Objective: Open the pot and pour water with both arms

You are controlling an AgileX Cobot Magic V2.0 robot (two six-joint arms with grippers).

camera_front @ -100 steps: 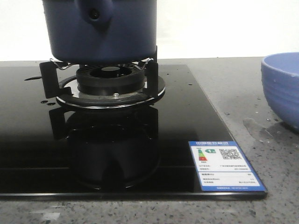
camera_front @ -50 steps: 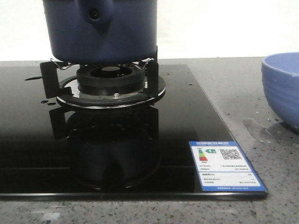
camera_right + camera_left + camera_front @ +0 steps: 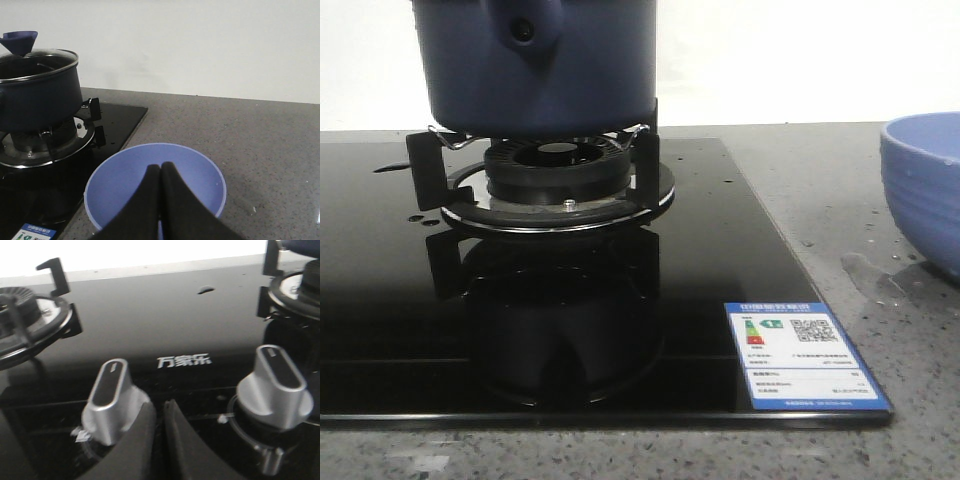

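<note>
The left tool (image 3: 159, 412) is seen pressed together, empty, just above two silver knobs (image 3: 111, 402) on the black glass hob (image 3: 150, 325), where "万家乐" (image 3: 184, 360) is printed — writing caught by the left wrist view alone. The right tool (image 3: 160, 175) is likewise closed on nothing, held over the blue bowl (image 3: 155, 185) on the grey tabletop (image 3: 250, 130). The pot (image 3: 542, 65) is seated on the burner (image 3: 558, 170); its glass lid (image 3: 37, 54) is shown only in the right wrist view. An energy label (image 3: 802, 353) with a QR code is spotted in front, its small print unreadable.
</note>
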